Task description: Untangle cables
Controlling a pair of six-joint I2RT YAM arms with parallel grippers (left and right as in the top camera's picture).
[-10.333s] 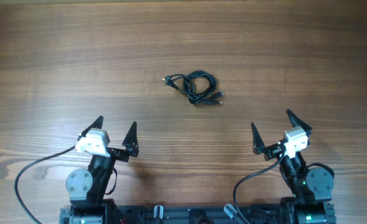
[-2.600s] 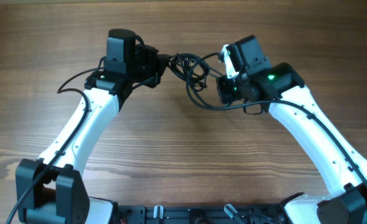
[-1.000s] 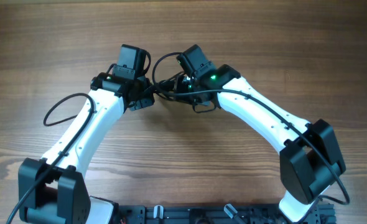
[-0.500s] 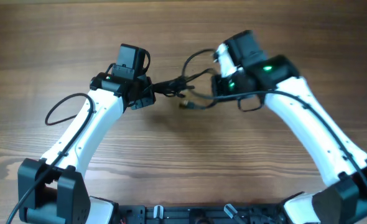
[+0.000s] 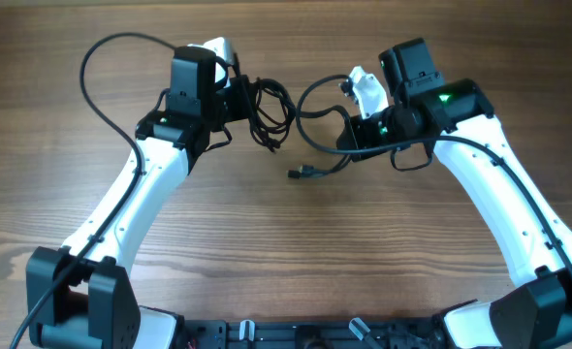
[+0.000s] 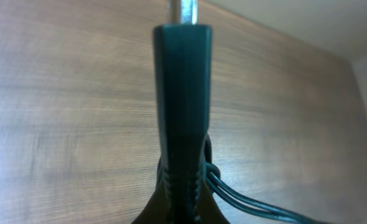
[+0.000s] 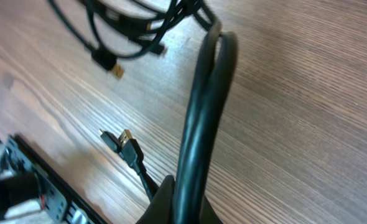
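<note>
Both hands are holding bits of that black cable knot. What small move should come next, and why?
Probably draw the right hand slightly rightward, away from the left hand. The left hand pins the cable bundle by a plug, and the right hand's doubled strand seems to run back into it, so separating may slide it out.

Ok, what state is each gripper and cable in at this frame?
Left gripper: shut on cable plug.
Right gripper: shut on cable strand, folded double.
Cable bundle: looped and tangled, beside left gripper.
Free plug: unheld, loose end.
</note>
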